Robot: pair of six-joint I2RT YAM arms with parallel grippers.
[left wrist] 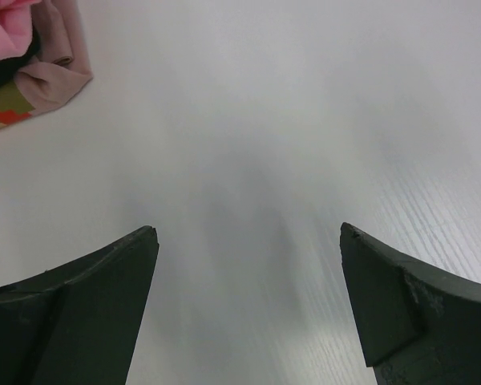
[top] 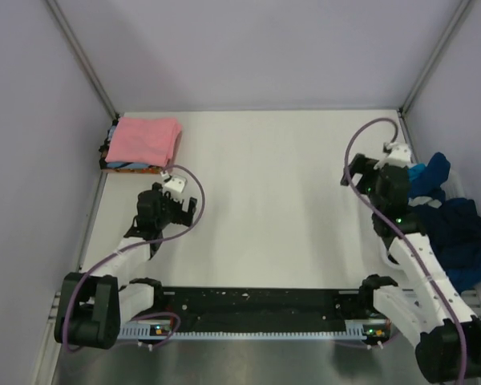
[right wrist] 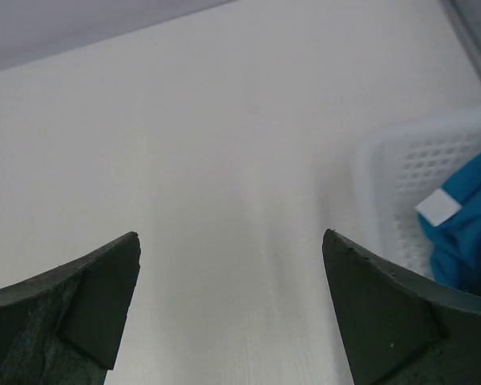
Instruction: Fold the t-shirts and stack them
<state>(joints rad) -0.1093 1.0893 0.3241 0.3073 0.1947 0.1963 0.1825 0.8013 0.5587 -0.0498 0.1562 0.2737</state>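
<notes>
The overhead view alone gives the whole layout. A folded stack (top: 140, 152) of t-shirts sits in the upper left corner of the white bench (top: 280, 200). A pink t-shirt (top: 147, 136) lies on top, and orange and light blue edges peek out along the stack's lower side. At the right edge of that frame, a teal-blue t-shirt (top: 434, 172) and a dark navy t-shirt (top: 461, 233) lie crumpled in a heap over the white basket (top: 463, 186), whose rim barely shows.

The right wrist view shows the basket's plastic wall as a grid of small holes at the right of the frame. Inside it is teal cloth bearing a white rectangular tag (right wrist: 438, 207). The left wrist view catches the stack's corner in its upper left: soft pink folds, a duller pink layer, and an orange-and-green print lowest.

The left hand (left wrist: 248, 233) is spread wide, its dark wedge-shaped fingers empty with bare, faintly grained bench between them. The right hand (right wrist: 231, 237) is likewise spread and empty, just beside the basket. From overhead, the left arm angles up from its base toward the stack and stops short of it. The right arm stretches along the right edge next to the heap.
</notes>
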